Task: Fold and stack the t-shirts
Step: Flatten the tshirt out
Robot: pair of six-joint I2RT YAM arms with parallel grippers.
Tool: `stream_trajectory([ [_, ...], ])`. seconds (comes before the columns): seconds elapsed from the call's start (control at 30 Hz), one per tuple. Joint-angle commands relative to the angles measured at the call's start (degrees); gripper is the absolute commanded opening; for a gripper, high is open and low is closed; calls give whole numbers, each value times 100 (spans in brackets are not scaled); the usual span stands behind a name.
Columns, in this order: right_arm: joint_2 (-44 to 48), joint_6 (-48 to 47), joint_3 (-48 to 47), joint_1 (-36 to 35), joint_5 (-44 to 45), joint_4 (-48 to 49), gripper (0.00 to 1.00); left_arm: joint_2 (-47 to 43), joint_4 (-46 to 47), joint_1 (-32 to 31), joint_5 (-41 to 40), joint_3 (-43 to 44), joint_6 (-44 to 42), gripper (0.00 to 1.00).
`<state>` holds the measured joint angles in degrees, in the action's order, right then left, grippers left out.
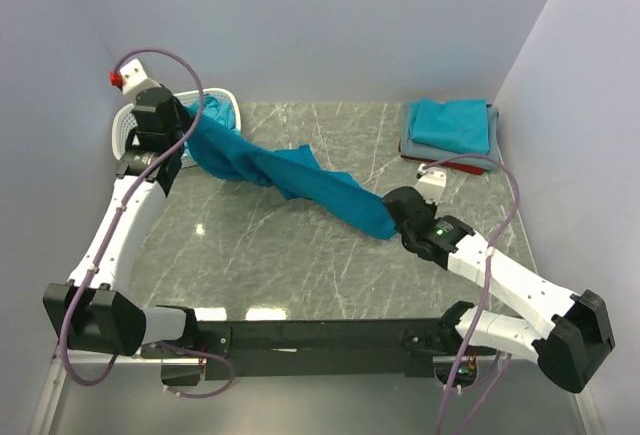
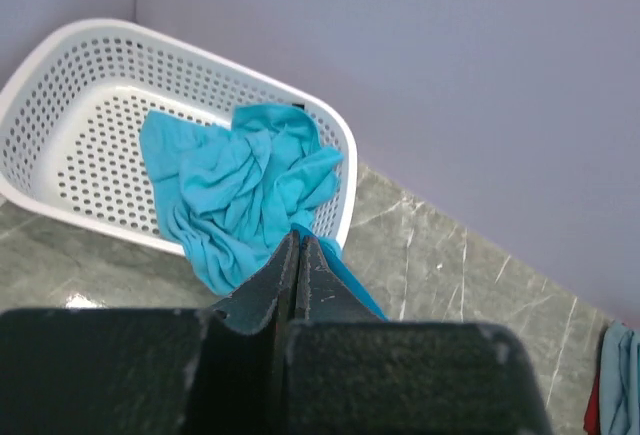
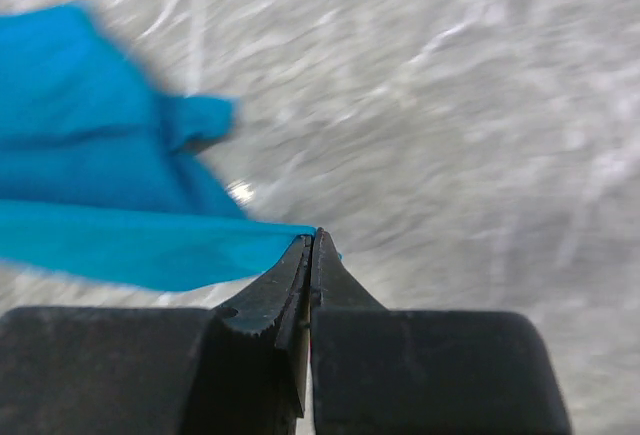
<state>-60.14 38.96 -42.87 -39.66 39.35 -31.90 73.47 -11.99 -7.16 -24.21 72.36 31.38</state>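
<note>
A teal-blue t-shirt [image 1: 300, 180] hangs twisted into a long band above the table, stretched between both grippers. My left gripper [image 1: 188, 115] is shut on its far-left end, beside the basket; in the left wrist view the jaws [image 2: 298, 240] are pressed together with blue cloth [image 2: 352, 280] coming out at their tip. My right gripper [image 1: 391, 211] is shut on the other end, and the right wrist view shows the shirt's edge [image 3: 150, 245] pinched at the shut tips [image 3: 312, 239]. A crumpled turquoise t-shirt [image 2: 240, 190] lies in the basket. Folded t-shirts [image 1: 452, 125] are stacked at the back right, teal on top.
The white lattice basket [image 2: 70, 65] stands in the back-left corner against the walls. The stack of folded shirts sits close to the right wall. Grey marble tabletop [image 1: 300, 265] lies below the stretched shirt. Both arm bases are mounted on the black rail [image 1: 320, 335] at the near edge.
</note>
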Motion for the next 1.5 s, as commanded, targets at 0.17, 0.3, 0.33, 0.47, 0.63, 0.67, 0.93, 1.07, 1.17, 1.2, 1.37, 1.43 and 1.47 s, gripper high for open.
stream_trajectory([
  [0.17, 318, -600, -932, 354, 1065, -633, 0, -605, -181, 215, 276, 288, -149, 0],
  [0.3, 748, -977, -1442, 353, 1118, -590, 0, -1237, -67, 215, 355, 60, -97, 0],
  [0.33, 845, -1074, -1643, 354, 1110, -554, 0, -1552, -32, 215, 381, 16, -79, 0],
  [0.47, 1415, -1697, -2198, 345, 873, -212, 0, -2301, 135, 197, 653, -125, 26, 0],
  [0.63, 1821, -2243, -2901, 345, 188, 192, 0, -2803, 118, 145, 917, 164, 44, 0],
  [0.67, 1856, -2305, -3111, 345, 126, 280, 0, -2873, 92, 145, 953, 304, 35, 0],
  [0.93, 1655, -3016, -3808, 336, -147, 684, 0, -2480, 599, 145, 1725, 692, 71, 1],
  [1.07, 1138, -3473, -3755, 354, -69, 1291, 0, -1435, 803, 145, 2313, 998, 53, 0],
  [1.17, 664, -3571, -3764, 520, 90, 1466, 0, -494, 995, 66, 2490, 1236, 0, 0],
  [1.2, 557, -3571, -3755, 738, 3, 1520, 0, -283, 1066, 22, 2534, 1280, -35, 0],
  [1.37, 65, -3369, -3720, 1530, -463, 1652, 0, 510, 1225, -93, 2658, 1544, -105, 0],
  [1.43, 11, -3360, -3720, 1732, -621, 1661, 0, 467, 1322, -154, 2605, 1553, -175, 0],
  [1.47, 2, -3360, -3720, 1768, -648, 1661, 0, 405, 1331, -172, 2562, 1519, -202, 0],
])
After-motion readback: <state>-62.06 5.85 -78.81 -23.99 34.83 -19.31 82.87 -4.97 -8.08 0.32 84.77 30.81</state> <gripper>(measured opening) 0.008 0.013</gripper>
